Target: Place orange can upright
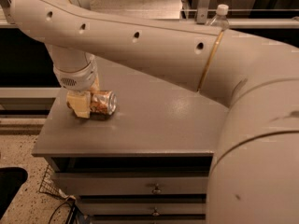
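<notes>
The orange can [103, 101] lies on its side near the left edge of the grey table [154, 125], its silver end facing right. My gripper [80, 104] hangs from the wrist at the can's left end, low over the tabletop and touching or nearly touching the can. The gripper hides the can's left part. My big white arm spans the view from the right and covers the back of the table.
A clear water bottle [218, 16] with a white cap stands behind the arm at the back right. The table has drawers with knobs [155, 189] on its front. A wire basket [50, 186] and cables lie on the floor at the lower left.
</notes>
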{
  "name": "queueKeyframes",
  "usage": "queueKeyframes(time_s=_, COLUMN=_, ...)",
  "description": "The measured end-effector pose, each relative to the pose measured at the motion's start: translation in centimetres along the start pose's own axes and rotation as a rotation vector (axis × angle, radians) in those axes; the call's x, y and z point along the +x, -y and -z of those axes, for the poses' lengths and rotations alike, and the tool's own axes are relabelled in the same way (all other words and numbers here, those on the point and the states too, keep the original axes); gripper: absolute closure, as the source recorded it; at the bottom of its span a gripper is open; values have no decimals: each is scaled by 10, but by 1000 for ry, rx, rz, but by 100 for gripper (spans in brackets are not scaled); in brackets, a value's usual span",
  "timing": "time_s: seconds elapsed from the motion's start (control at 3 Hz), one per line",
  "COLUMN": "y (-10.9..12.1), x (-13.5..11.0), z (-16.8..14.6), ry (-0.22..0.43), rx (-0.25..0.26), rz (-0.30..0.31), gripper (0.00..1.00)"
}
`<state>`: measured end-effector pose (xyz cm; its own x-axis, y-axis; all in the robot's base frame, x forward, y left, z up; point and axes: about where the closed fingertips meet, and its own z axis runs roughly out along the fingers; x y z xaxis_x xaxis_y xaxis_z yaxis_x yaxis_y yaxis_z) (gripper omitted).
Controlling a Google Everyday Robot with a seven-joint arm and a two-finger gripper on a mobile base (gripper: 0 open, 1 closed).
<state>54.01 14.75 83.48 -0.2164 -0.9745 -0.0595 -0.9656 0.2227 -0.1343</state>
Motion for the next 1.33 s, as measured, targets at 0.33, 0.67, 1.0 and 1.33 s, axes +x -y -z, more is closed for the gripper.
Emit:
queueKeyframes(time_s=0.33, y=0, x=-1, z=-1, ry=3, rx=1, rz=1, gripper=87)
queueKeyframes(time_s=0.67, y=0, x=-2, z=-1, ry=6, rx=2, rz=2, gripper=100)
queueKeyframes(time_s=1.0, y=5, x=0, z=1, ry=30, rx=-8, rz=-9, gripper=100)
queueKeyframes(time_s=1.33, y=22, x=11, z=26, ry=127, rx=-12, rz=-40, gripper=100)
